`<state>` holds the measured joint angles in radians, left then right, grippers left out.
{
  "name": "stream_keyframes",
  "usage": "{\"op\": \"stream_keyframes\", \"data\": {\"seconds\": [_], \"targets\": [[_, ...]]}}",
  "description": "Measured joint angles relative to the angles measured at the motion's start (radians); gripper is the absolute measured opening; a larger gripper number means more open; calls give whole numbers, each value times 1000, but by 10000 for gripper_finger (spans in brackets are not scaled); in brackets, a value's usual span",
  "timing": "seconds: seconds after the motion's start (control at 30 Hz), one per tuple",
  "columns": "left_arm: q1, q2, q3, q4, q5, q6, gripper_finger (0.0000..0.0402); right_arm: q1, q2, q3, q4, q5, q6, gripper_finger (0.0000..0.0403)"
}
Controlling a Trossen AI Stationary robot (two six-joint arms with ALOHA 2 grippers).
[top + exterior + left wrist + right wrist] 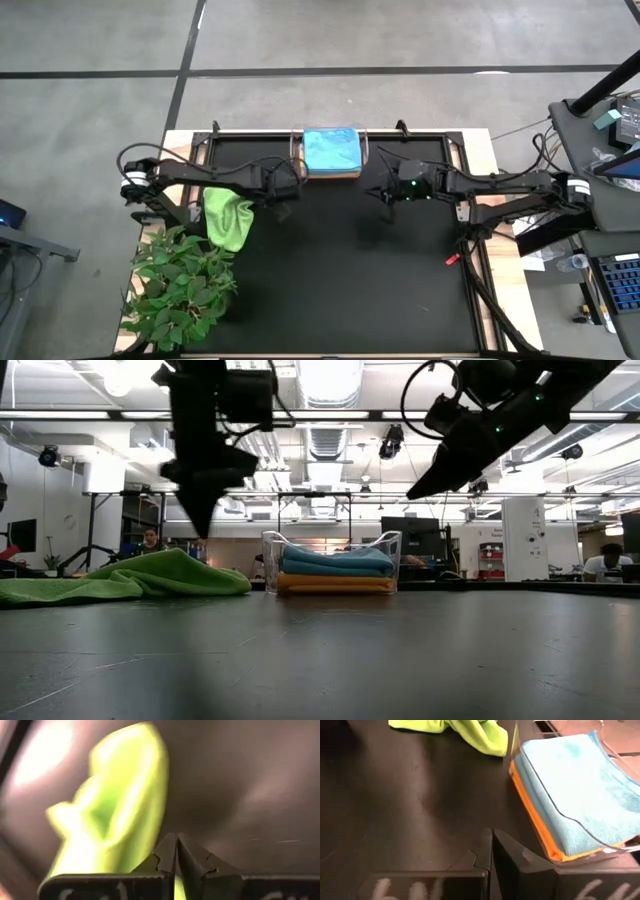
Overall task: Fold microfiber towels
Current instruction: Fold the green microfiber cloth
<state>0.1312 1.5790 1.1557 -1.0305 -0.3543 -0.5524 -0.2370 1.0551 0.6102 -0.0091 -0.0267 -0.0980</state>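
Observation:
A lime green towel (pixel 228 218) lies crumpled on the black table at the left, also in the low view (pixel 150 575) and the left wrist view (pixel 120 810). Folded towels, light blue (pixel 575 780) on top and yellow-orange (pixel 540 827) beneath, are stacked in a clear bin (pixel 331 152) at the far edge. My left gripper (pixel 282 205) hangs shut above the table, just right of the green towel, pointing down (pixel 200 525). My right gripper (pixel 383 192) is shut too and hovers right of the bin, slanting down (pixel 412 493).
A leafy green plant (pixel 185 285) stands at the table's near left corner, close to the green towel. A small red object (pixel 452 260) lies by the right edge. The black mat's middle and near part (pixel 350 280) hold nothing. People sit in the room beyond (pixel 150 542).

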Motion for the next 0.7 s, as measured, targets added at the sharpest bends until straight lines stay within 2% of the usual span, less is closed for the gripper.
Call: {"op": "stream_keyframes", "data": {"seconds": [0.13,0.33,0.53,0.7], "targets": [[42,5,-1,-51,-72,-69,28,-1,-4,-2,-1,0,8,9],[83,66,-3,-52,-148,-126,105,0,-1,-2,-8,-1,4,9],[96,120,-4,-57,-150,-131,164,0,-1,-3,-23,-9,21,9],[93,145,-5,-60,-118,-68,186,0,-1,-4,-21,-10,19,9]]}}
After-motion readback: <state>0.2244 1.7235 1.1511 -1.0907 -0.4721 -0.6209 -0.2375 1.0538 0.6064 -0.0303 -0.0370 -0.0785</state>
